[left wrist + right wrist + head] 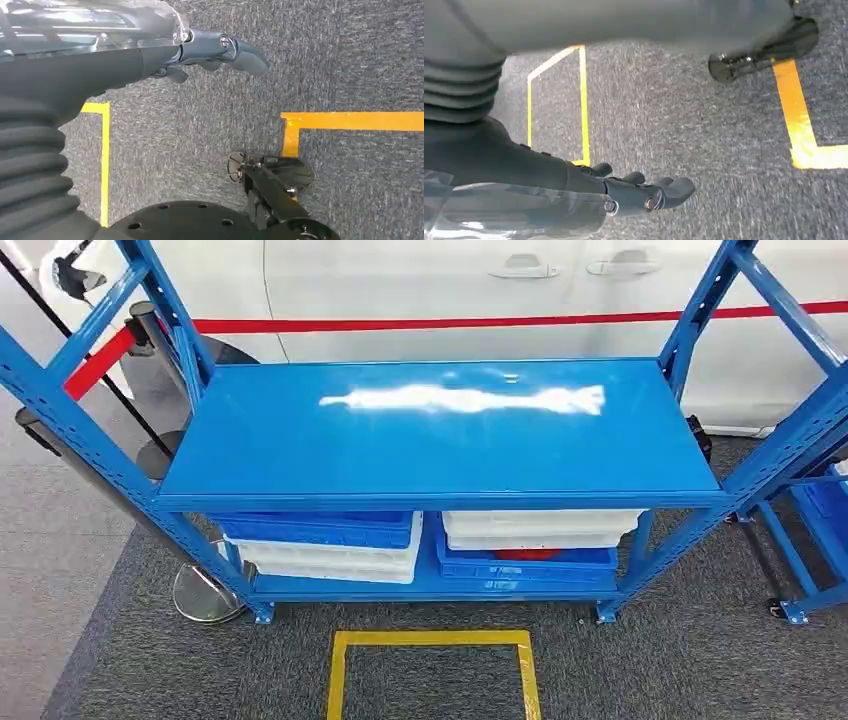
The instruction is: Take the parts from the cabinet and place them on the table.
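Head view: a blue rack (440, 430) is seen straight ahead, its top shelf bare. Stacked blue and white bins (330, 540) sit on the lower shelf, a second stack (535, 540) beside them on the right. A red item (527, 554), possibly a part, is glimpsed in the right stack; the parts themselves cannot be made out. The stacks' long axes run across the view. A yellow floor marking (430, 640) lies in front of the rack.

Left wrist view: the left hand (215, 52) hangs over grey carpet (350, 50), fingers loosely extended, nothing held.

Right wrist view: the right hand (644, 192) hangs likewise, fingers slightly apart, empty.

Judgement: the bins lie forward of and well apart from both hands; the right hand is judged nearer the red item.
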